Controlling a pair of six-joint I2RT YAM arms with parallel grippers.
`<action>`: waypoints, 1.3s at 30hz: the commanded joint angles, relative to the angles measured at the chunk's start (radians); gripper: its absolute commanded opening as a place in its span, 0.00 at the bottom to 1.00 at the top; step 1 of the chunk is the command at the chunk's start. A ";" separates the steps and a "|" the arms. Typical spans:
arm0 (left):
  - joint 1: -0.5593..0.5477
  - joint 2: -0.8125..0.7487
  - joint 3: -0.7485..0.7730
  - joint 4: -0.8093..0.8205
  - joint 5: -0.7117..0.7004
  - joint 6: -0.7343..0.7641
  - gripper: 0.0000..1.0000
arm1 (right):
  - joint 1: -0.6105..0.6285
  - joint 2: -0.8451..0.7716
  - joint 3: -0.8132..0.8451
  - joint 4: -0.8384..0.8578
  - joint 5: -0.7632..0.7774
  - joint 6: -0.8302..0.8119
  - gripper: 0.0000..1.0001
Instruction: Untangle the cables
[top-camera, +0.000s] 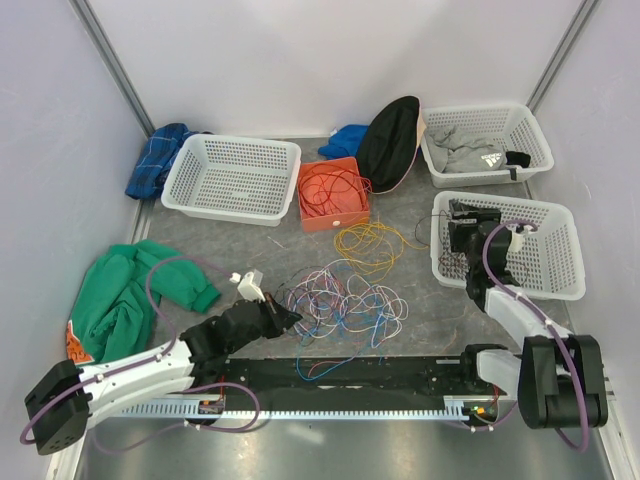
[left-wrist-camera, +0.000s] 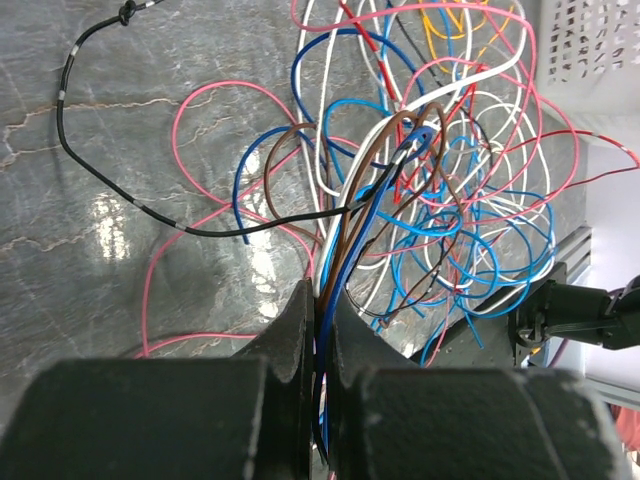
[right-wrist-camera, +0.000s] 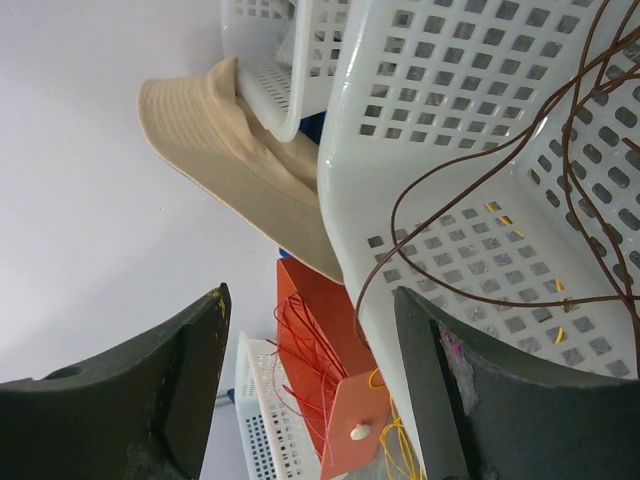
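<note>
Left wrist view: left gripper (left-wrist-camera: 318, 305) clamped on cables (left-wrist-camera: 340, 250) near the near edge; right gripper (right-wrist-camera: 310, 300) apart, at right-edge basket (right-wrist-camera: 480, 200).

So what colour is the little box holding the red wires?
The box is orange; the top view shows it best.

Three white baskets (top-camera: 231, 178), one orange box (top-camera: 335, 226), one hat (top-camera: 388, 140)
</note>
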 joint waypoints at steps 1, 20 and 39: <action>-0.003 0.029 -0.054 0.047 0.000 -0.025 0.02 | -0.005 0.098 0.001 0.095 -0.010 0.043 0.74; -0.001 0.020 -0.052 -0.002 -0.069 -0.016 0.02 | -0.005 0.379 0.053 0.352 0.028 0.057 0.35; -0.001 0.037 -0.026 0.001 -0.028 -0.008 0.02 | -0.050 -0.087 0.140 -0.061 0.159 -0.159 0.00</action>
